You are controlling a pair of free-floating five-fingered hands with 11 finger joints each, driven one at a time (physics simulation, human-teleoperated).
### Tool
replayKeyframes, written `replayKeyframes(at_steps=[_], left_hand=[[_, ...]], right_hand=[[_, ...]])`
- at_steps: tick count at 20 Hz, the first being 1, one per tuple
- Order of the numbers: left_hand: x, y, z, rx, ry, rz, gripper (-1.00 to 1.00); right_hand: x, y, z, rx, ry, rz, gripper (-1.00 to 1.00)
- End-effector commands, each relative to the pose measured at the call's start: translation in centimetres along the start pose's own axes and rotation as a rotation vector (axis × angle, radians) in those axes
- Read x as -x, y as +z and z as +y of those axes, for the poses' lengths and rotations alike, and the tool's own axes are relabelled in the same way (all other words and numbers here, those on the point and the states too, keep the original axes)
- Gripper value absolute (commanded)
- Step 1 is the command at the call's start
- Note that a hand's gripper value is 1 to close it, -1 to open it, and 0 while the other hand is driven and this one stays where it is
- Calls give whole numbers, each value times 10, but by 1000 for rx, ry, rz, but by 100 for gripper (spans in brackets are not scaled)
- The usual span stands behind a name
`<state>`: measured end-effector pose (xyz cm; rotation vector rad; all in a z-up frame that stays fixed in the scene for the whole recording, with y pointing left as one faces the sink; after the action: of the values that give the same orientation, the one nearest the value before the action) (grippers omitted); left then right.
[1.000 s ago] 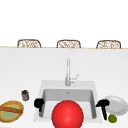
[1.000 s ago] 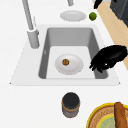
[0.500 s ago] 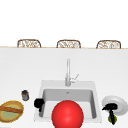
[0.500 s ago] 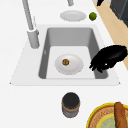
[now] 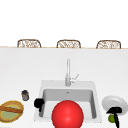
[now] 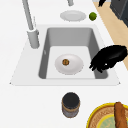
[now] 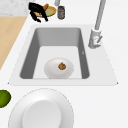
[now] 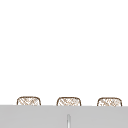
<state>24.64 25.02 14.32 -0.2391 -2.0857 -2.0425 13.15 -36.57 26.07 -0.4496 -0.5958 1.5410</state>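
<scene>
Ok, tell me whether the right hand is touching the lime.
Cannot tell. In the front view the right hand overlaps the lime beside the white plate; no gap or contact shows plainly.

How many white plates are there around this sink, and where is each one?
2. One plate lies in the sink basin with a small brown item on it; the other plate sits on the counter right of the sink, beside a lime.
</scene>
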Motion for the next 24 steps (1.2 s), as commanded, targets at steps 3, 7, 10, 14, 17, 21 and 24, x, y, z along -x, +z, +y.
replayKeyframes(at_steps=[3, 7, 10, 14, 17, 21, 24], left_hand=[[0, 0, 0, 0, 0, 0, 0], [0, 0, 0, 0, 0, 0, 0], [0, 0, 0, 0, 0, 0, 0], [0, 0, 0, 0, 0, 0, 0], [0, 0, 0, 0, 0, 0, 0], [0, 0, 0, 0, 0, 0, 0], [0, 0, 0, 0, 0, 0, 0]], right_hand=[[6, -7, 6, 17, 9, -3, -100], [6, -13, 11, 13, 2, 1, -100], [8, -17, 11, 20, 4, 3, -100], [8, -19, 8, 25, 6, 4, -100], [8, -20, 3, 53, 9, 5, -100], [10, -37, 2, 16, 18, 7, -100], [9, -52, -1, 24, 20, 17, -100]])
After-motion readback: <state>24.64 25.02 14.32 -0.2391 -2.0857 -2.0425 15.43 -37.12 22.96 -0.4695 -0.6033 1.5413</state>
